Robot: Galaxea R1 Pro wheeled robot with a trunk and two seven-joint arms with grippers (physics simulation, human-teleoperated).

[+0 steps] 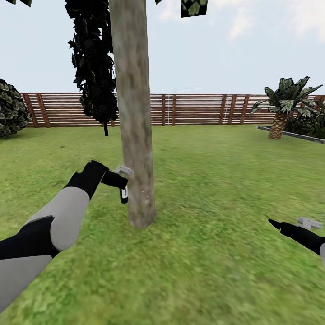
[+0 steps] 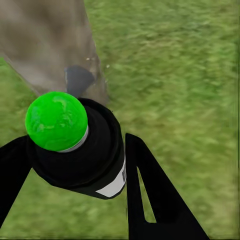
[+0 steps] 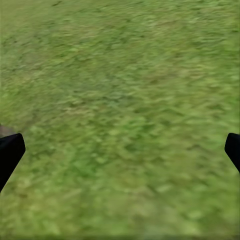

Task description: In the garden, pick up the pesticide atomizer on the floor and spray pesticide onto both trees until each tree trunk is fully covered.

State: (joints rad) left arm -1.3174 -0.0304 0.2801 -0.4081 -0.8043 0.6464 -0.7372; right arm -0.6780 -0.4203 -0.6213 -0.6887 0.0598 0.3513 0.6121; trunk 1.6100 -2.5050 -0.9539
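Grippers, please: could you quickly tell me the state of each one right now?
Left gripper: shut on the pesticide atomizer, beside the tree trunk.
Right gripper: open, holding nothing, over the lawn.

left gripper clamped, arm extended; right gripper spread wide, low

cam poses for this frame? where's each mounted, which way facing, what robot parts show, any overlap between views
Head: on the head, facing forward and down at the tree trunk, lawn and fence; both arms show, left gripper and right gripper.
Left wrist: near the left gripper, looking along its fingers past the atomizer to the trunk base.
Right wrist: near the right gripper, facing down at grass; fingertips at the edges.
Shared: head and left wrist both see trunk and atomizer.
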